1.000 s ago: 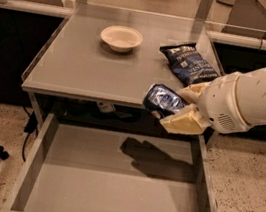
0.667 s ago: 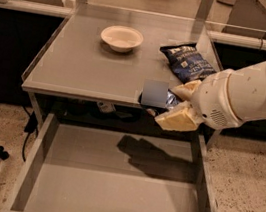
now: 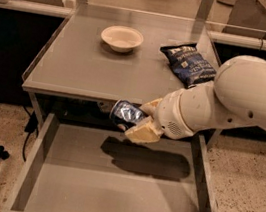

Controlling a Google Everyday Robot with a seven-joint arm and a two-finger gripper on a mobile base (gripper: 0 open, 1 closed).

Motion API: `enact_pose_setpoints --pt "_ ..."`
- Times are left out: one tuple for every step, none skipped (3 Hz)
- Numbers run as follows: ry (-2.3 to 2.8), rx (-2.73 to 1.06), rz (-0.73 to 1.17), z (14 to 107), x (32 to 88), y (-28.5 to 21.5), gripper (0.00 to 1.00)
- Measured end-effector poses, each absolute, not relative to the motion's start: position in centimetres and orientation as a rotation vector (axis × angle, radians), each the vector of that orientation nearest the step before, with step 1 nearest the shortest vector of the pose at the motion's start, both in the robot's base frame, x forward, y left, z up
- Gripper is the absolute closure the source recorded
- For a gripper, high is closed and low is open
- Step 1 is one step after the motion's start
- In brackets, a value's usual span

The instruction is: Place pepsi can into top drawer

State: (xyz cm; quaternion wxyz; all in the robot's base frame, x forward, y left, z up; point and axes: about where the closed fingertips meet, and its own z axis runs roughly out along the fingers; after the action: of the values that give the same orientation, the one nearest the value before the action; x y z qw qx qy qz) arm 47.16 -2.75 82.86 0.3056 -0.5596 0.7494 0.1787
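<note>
Table [image 3: 78, 68] of grey metal fills the upper half, and the top drawer [image 3: 108, 195] stands pulled wide open below its front edge. White arm [image 3: 246, 96] reaches in from the right. Dark-blue chip bag [image 3: 188, 64] lies on the table's right side, pale bowl [image 3: 122, 38] sits just left of it. And the gripper [image 3: 141, 119] clamps the pepsi can [image 3: 124, 113], tipped on its side, in the air over the drawer's back part, shadow on the drawer's bottom beneath.
</note>
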Motion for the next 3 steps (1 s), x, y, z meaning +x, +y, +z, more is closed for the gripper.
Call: enact_pose_setpoints --pt "2.01 -1.469 0.503 80.1 47.2 -1.6 1.0" --pt "2.032 -1.463 0.503 77.8 47.1 -0.9 1.0" --pt "2.052 -1.465 0.504 74.4 47.8 -0.9 1.0"
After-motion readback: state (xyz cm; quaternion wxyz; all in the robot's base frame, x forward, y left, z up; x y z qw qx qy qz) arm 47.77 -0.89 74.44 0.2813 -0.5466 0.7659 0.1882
